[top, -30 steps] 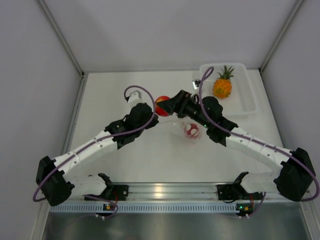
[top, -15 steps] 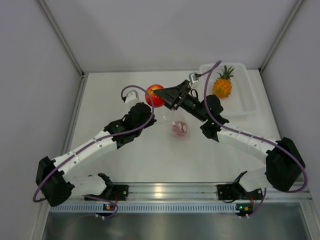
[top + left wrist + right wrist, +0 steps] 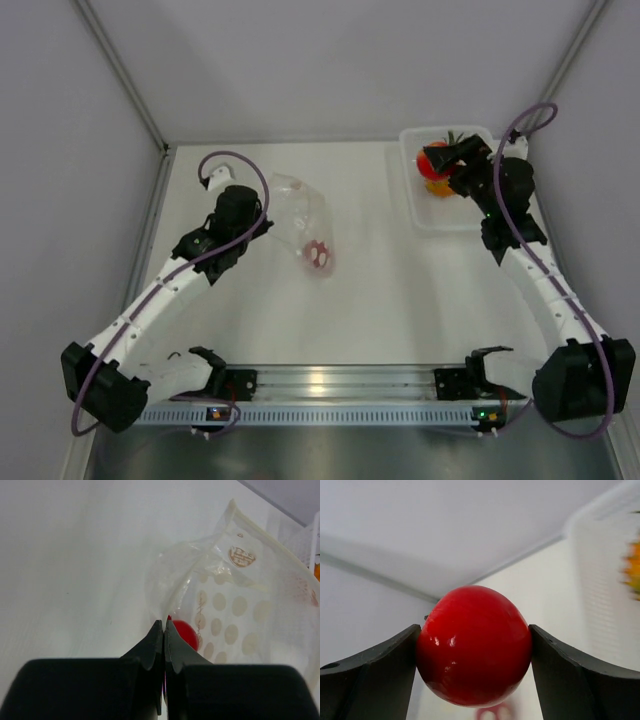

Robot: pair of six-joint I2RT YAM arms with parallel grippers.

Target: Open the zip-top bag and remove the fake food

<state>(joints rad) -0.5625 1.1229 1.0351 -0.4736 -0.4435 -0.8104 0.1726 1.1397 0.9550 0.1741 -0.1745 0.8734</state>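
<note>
The clear zip-top bag (image 3: 296, 207) lies at the middle left of the table with one red round fruit (image 3: 320, 254) inside its lower end. My left gripper (image 3: 262, 214) is shut on the bag's edge; in the left wrist view the jaws (image 3: 164, 626) meet on the plastic, with the bag (image 3: 225, 600) and the fruit (image 3: 184, 633) just beyond. My right gripper (image 3: 441, 160) is shut on the other red fruit (image 3: 434, 166), held over the bin. It fills the right wrist view (image 3: 474, 652). The pineapple (image 3: 438, 187) lies in the bin, mostly hidden below.
The translucent rectangular bin (image 3: 418, 216) stands at the back right, against the back wall. Its wall (image 3: 600, 575) and a blurred bit of pineapple (image 3: 634, 572) show in the right wrist view. Enclosure walls close the table at back and sides.
My right gripper has carried a red fruit from beside the bag rightwards to above the bin. My left gripper has drawn back left with the bag. One fruit stays in the bag.
</note>
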